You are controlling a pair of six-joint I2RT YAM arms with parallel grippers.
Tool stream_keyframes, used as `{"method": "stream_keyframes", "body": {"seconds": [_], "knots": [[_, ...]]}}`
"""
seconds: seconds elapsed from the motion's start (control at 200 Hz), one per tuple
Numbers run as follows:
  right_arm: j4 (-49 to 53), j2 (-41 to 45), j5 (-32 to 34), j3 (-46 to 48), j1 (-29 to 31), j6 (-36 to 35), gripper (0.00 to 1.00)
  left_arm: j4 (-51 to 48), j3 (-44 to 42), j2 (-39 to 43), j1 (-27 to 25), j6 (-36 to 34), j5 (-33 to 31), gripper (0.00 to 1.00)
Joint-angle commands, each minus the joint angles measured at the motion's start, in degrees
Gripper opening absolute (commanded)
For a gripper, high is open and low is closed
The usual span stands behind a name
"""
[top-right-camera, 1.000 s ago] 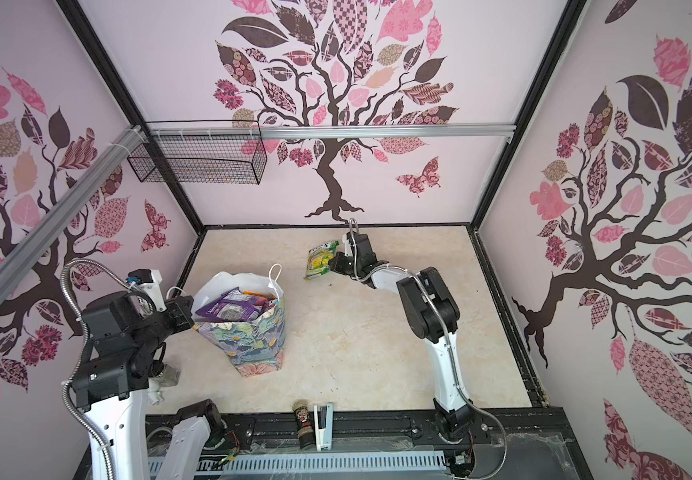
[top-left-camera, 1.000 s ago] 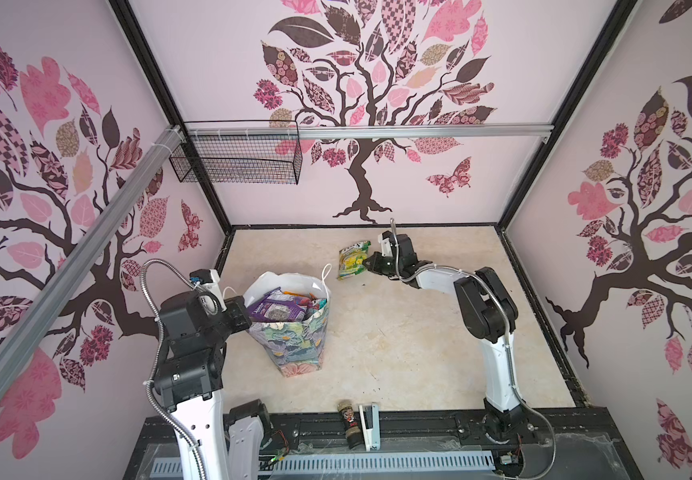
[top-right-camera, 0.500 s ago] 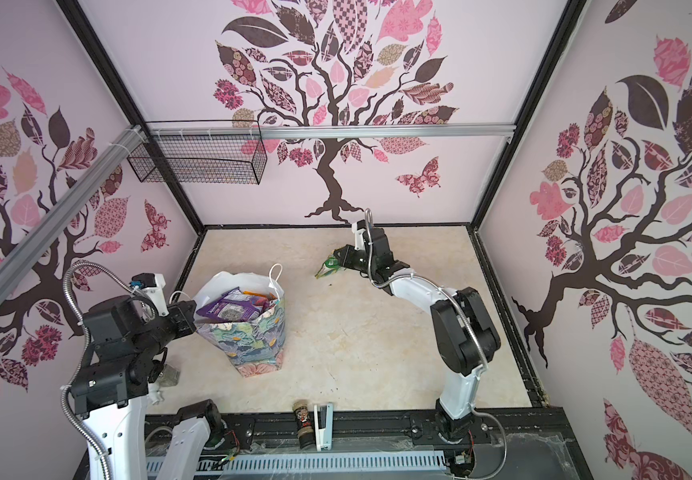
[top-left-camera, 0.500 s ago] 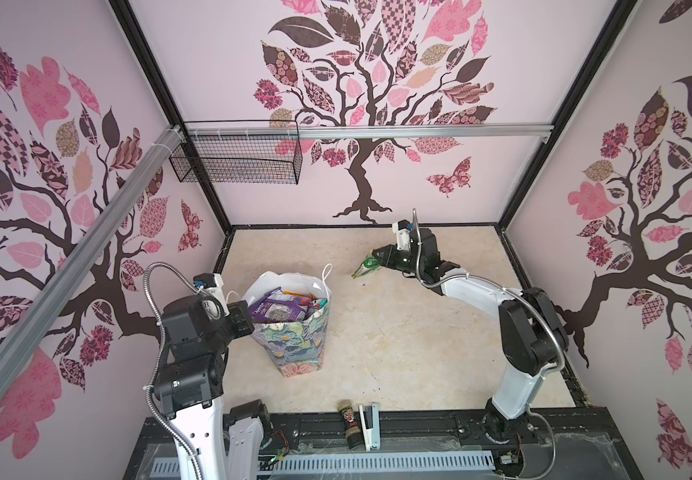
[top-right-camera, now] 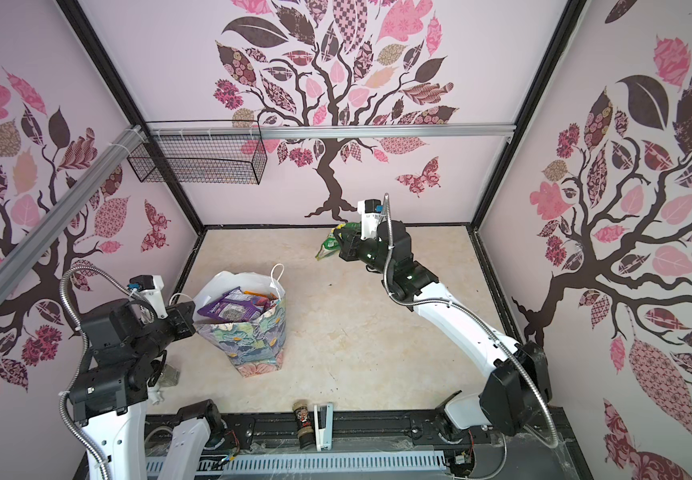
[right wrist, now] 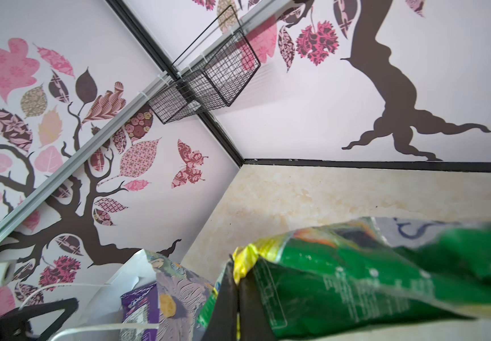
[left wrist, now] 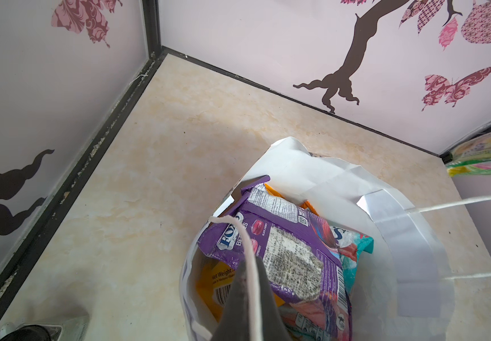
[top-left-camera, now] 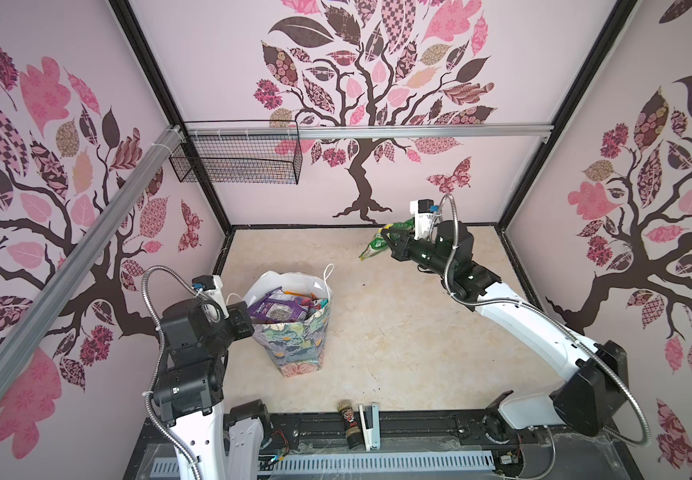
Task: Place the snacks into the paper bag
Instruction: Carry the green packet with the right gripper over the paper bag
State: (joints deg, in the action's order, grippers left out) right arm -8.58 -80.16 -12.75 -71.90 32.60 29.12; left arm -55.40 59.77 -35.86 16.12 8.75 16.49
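Observation:
The paper bag (top-left-camera: 294, 336) (top-right-camera: 252, 345) stands upright left of the table's middle, floral outside and white inside (left wrist: 297, 165). Several snacks fill it, with a purple FOX'S packet (top-left-camera: 277, 309) (left wrist: 282, 236) on top, a teal one (left wrist: 353, 245) and a yellow one (left wrist: 208, 280) beside it. My left gripper (top-left-camera: 248, 322) (top-right-camera: 192, 320) (left wrist: 250, 265) is shut on the bag's near white cord handle at the rim. My right gripper (top-left-camera: 385, 241) (top-right-camera: 338, 245) (right wrist: 236, 277) is shut on the edge of a green-yellow packet (top-left-camera: 373, 247) (top-right-camera: 326, 249) (right wrist: 385, 265), held in the air near the back wall.
A black wire basket (top-left-camera: 236, 158) hangs on the rail at the back left. A small dark spice jar (top-left-camera: 348, 422) and a white stapler (top-left-camera: 368, 424) lie at the front edge. Walls enclose the table on three sides.
My right arm has lifted the green-yellow packet off the table and swung it up and to the right. The left gripper and the bag have stayed put.

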Motion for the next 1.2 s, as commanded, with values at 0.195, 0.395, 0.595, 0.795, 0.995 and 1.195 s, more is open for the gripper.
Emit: {"method": "stream_keyframes", "body": {"seconds": [0.195,0.395,0.595,0.795,0.995,1.195], "knots": [[7.4,3.7,2.8,-11.8,5.2,-5.8,0.00,0.6,0.5,0.9,-0.4,-0.1,-0.3,0.00],[12.6,2.0,3.7,-19.4,10.6,-9.5,0.00,0.6,0.5,0.7,-0.4,0.0,-0.5,0.00],[17.8,-1.0,3.2,-28.8,17.0,-13.6,0.00,0.9,0.2,0.9,-0.5,-0.1,-0.8,0.00],[27.3,-7.2,0.7,-39.1,22.8,-18.5,0.00,1.3,-0.2,0.9,-0.6,-0.1,-0.9,0.00],[40.8,-17.0,2.5,-52.2,30.7,-27.9,0.00,1.3,-0.1,1.2,-0.7,-0.2,-1.6,0.00],[50.3,-26.3,4.1,-65.2,33.8,-30.3,0.00,1.3,-0.1,1.3,-1.2,-0.3,-2.4,0.00]]}}
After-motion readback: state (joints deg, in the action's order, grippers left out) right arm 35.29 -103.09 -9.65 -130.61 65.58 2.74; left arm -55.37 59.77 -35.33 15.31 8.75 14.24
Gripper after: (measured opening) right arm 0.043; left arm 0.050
